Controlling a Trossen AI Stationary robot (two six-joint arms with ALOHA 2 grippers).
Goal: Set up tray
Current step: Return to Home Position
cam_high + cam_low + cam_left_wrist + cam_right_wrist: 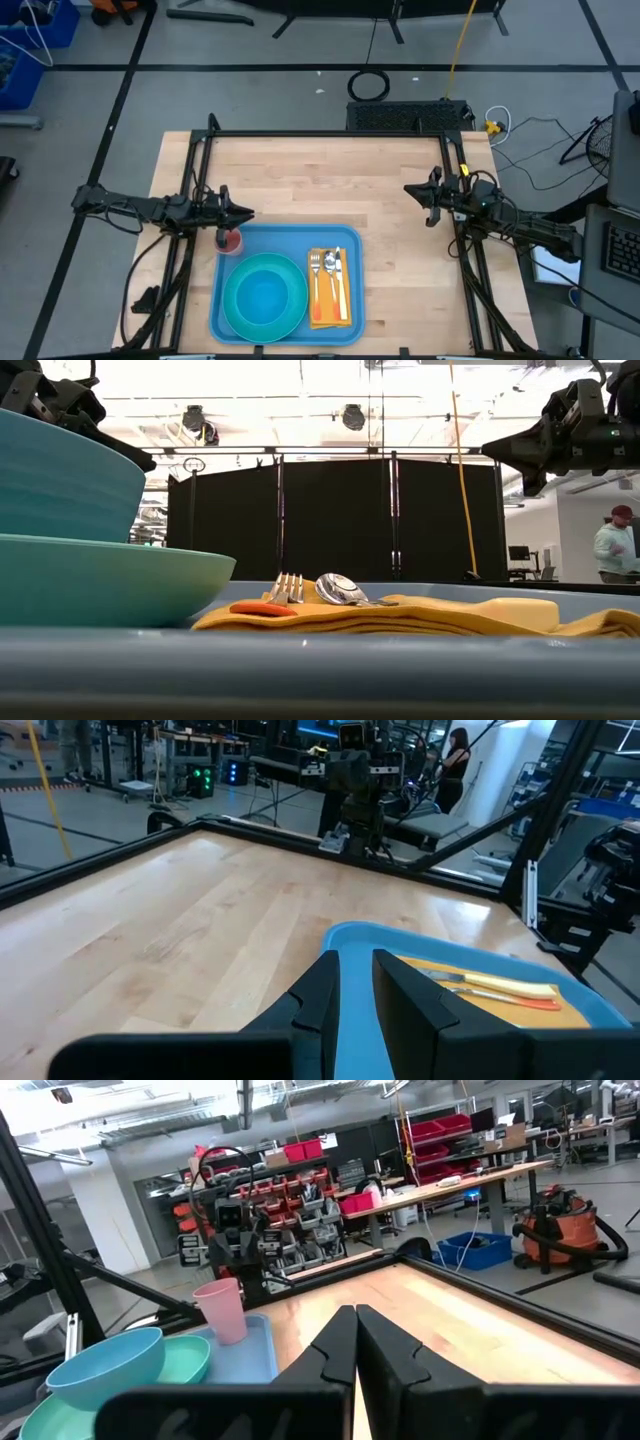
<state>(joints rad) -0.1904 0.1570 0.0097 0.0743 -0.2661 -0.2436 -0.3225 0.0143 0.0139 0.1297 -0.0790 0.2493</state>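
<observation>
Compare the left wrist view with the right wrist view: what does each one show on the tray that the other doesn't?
Only the left wrist view shows the napkin with cutlery lying on it. Only the right wrist view shows the pink cup, the bowl and the plate under it. Both show the tray and the wooden table.

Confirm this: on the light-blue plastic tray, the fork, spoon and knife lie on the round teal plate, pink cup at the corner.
One thing is wrong. The high view shows the fork, spoon and knife lying on the yellow-orange folded napkin, beside the round teal plate, not on it. The light-blue plastic tray and the pink cup at its corner are as stated.
</observation>
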